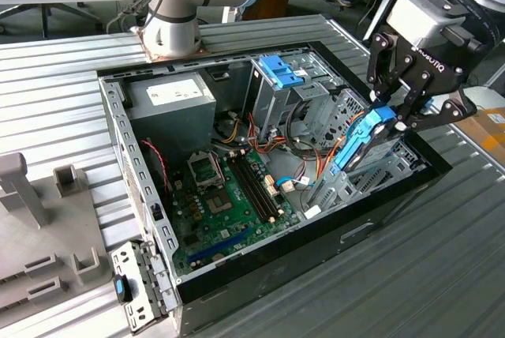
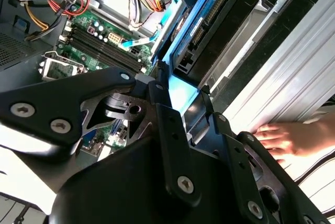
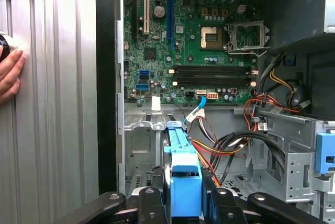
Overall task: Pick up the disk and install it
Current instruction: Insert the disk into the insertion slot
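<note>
Hard to make out much of the disk [image 1: 357,147] itself; in the exterior view it's edge-on, so mostly you get the blue carrier rails, its face turned away, and its lower end drops behind the bay metal, so I can't tell if it's touching anything down there; the claw [image 1: 388,121] is clamped shut on the disk's upper blue end, holding it tilted over the open computer case [image 1: 118,125], at the case's side toward the exterior view's right; in the second wrist view the claw [image 2: 180,98] blocks a good chunk of the frame and the disk [image 2: 201,30] runs away from it, with a connector edge showing; in the first wrist view the disk [image 3: 184,174] is end-on, a blue block between the black fingers [image 3: 152,203], which are cut off at the frame edge; counts: one disk, one claw, one motherboard [image 1: 229,196], one CPU socket [image 3: 230,35], one grey power-supply box [image 1: 170,97], one blue latch [image 1: 278,69] on top of the upright cage; one person's hand [image 2: 285,137] rests on the ribbed metal bench [image 1: 63,77] beside the case, cut off by the frame so only the hand and wrist show; same hand [image 3: 8,72] in the first wrist view, again partly out of frame; the case sits mid-bench, with the arm's base [image 1: 170,34] at the far edge.
</note>
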